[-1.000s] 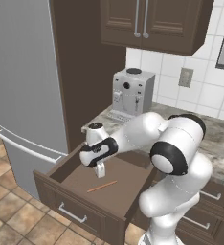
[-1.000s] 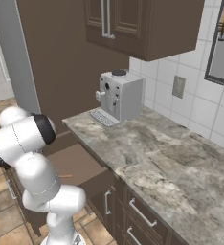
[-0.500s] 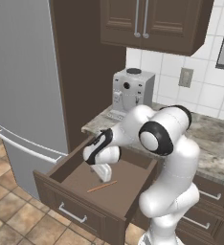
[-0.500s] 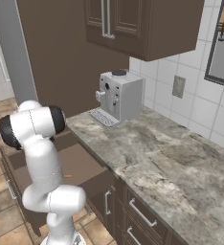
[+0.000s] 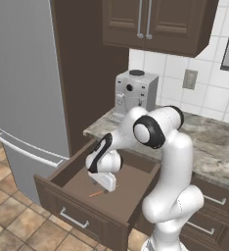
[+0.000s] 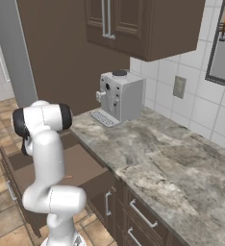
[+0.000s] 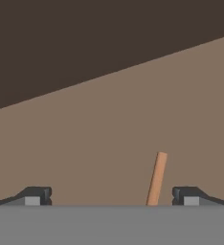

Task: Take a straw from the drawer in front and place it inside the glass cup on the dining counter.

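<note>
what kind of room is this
A home kitchen, rendered rather than real. A coffee machine stands on a marble worktop, a tall grey fridge is beside dark wooden cabinets, and an open drawer holds a straw.

Since a second ago, the upper arm has been raised more upright and its elbow swung leftward in the left base view. The claw (image 5: 104, 183) has been lowered deeper into the drawer (image 5: 67, 206), and is now held wide open just above the straw (image 5: 97, 193), which is seen between its fingertips (image 7: 37, 195) in the hand view.
</note>
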